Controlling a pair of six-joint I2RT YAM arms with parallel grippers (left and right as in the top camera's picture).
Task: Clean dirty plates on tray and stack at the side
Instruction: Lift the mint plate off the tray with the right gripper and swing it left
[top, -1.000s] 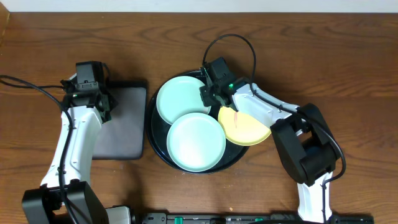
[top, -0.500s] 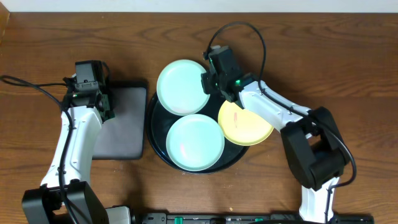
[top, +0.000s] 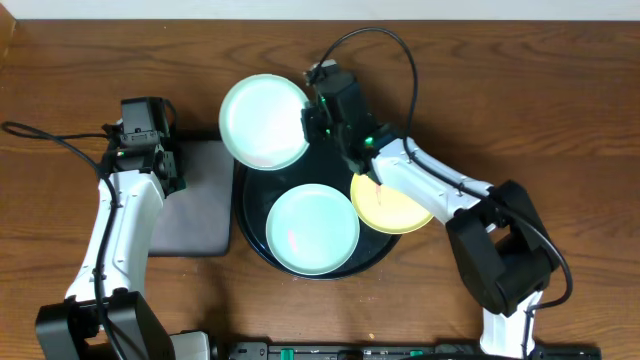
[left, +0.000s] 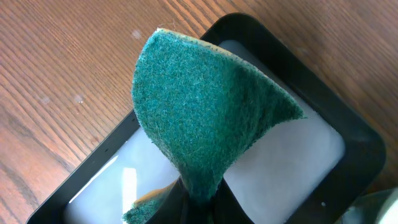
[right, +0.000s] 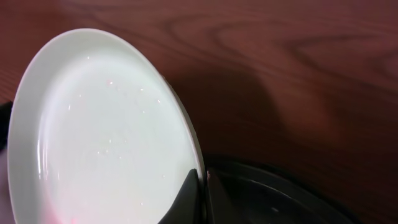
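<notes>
Mint plate (top: 262, 122), pinched in my right jaws, has swung up from the tray (top: 243, 215) toward the left jaws.
Those pinch the sponge (left: 205, 118); wiping looks next.

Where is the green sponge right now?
In the left wrist view the green sponge is pinched by the fingers of the left gripper, held over the rectangular black tray on the robot's left side.

Robotics lab bench, by look; left arm (top: 120, 215) and right arm (top: 430, 180) based at near edge of wooden table (top: 560, 90); black cable (top: 372, 30) looping loose above it.
</notes>
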